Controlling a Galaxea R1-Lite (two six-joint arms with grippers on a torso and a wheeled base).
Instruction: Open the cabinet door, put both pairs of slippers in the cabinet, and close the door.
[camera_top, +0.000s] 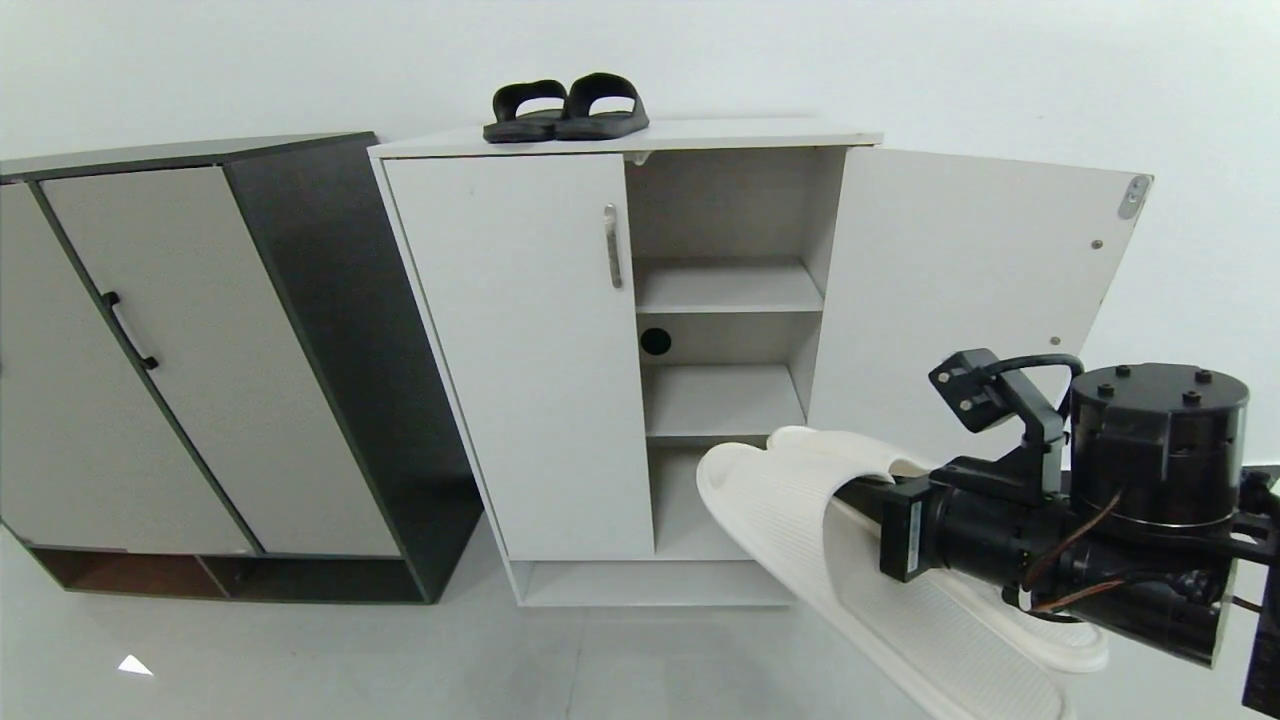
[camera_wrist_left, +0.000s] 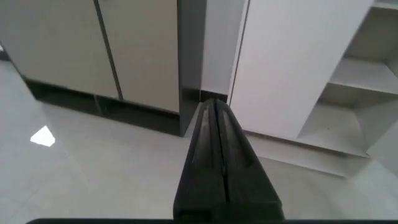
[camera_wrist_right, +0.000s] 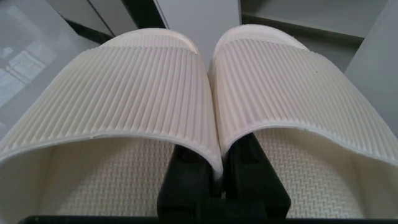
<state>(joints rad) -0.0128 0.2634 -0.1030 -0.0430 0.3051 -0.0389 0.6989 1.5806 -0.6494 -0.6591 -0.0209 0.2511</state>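
The white cabinet has its right door swung open, showing bare shelves; its left door is closed. A black pair of slippers sits on the cabinet top. My right gripper holds a white ribbed pair of slippers in front of the open compartment, low and to the right. In the right wrist view the fingers pinch the two adjoining straps of the white slippers. My left gripper is shut with nothing in it, above the floor before the cabinets.
A dark cabinet with grey doors stands tilted to the left of the white one. The open door juts out to the right. Pale floor lies in front of both cabinets.
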